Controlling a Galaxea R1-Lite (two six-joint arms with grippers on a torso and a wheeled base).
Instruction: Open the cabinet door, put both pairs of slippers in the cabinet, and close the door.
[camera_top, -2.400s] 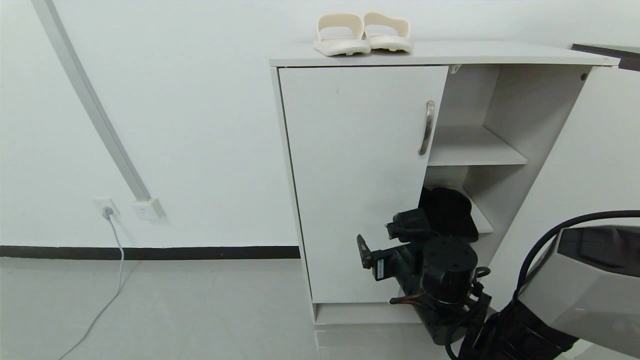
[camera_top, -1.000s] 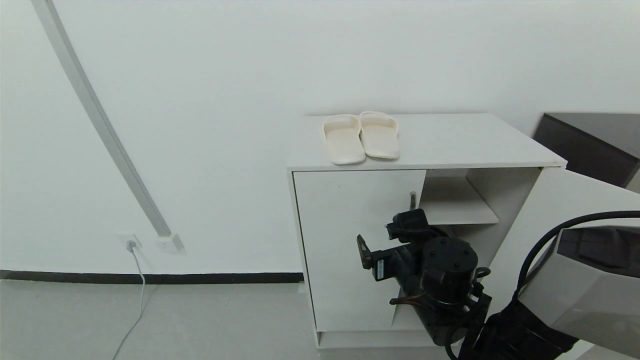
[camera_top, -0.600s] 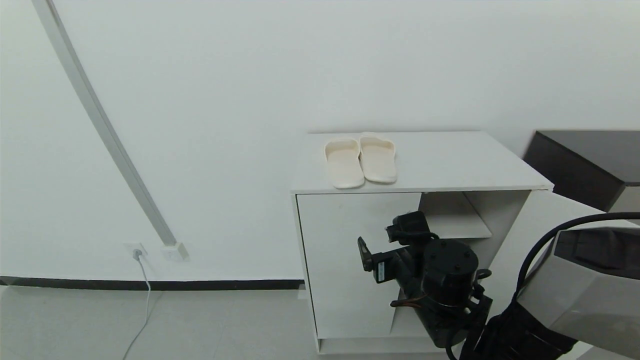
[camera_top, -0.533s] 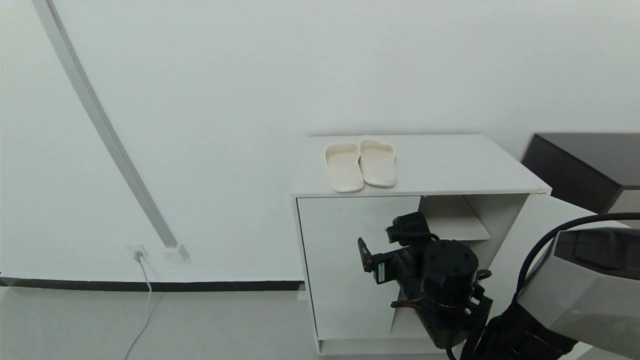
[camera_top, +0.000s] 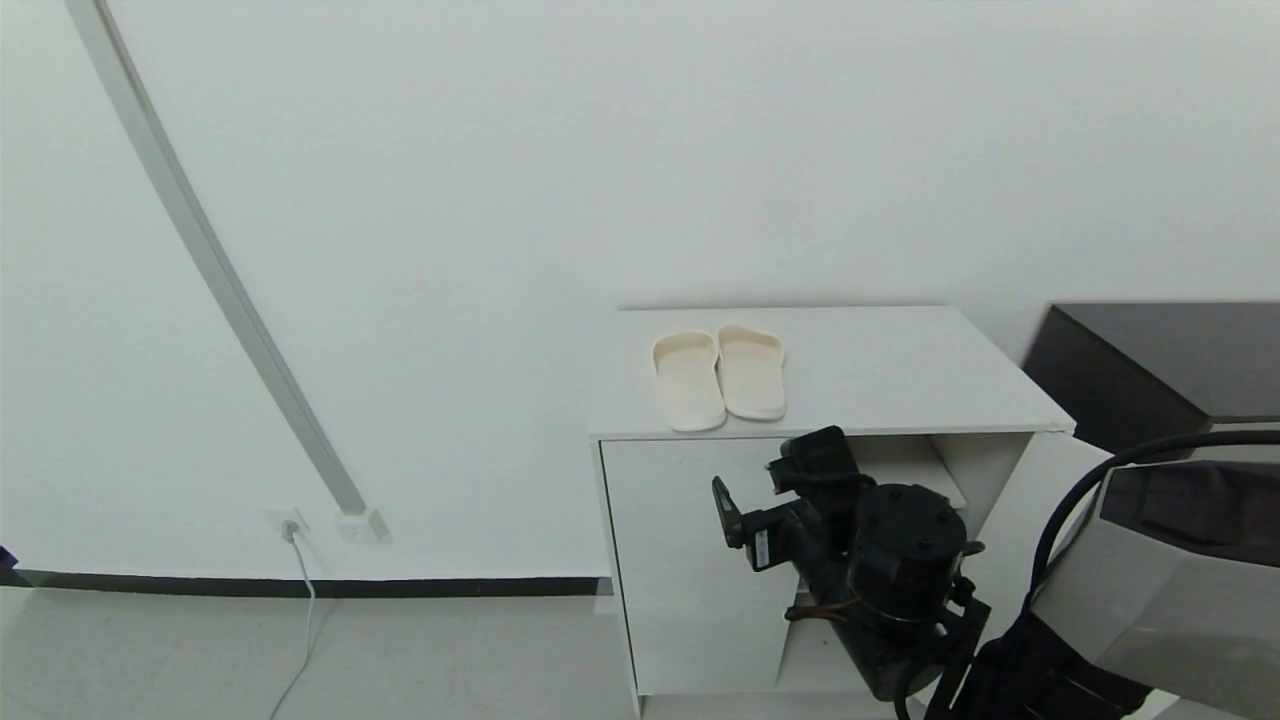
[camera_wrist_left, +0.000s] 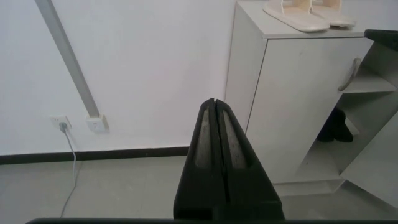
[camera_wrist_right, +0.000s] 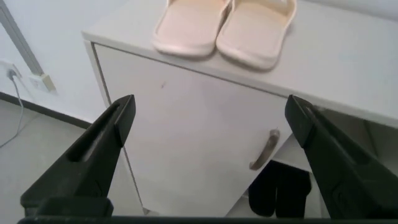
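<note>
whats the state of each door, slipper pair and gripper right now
left door: shut
right door: open
cream slippers: side by side on the cabinet top
black slippers: inside, on a lower shelf
left gripper: fingers shut, empty
right gripper: fingers open, empty

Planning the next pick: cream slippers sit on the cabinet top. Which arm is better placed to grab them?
Probably right. The right pincer is open and faces the cream slippers from close by; the left pincer is shut and farther back.
</note>
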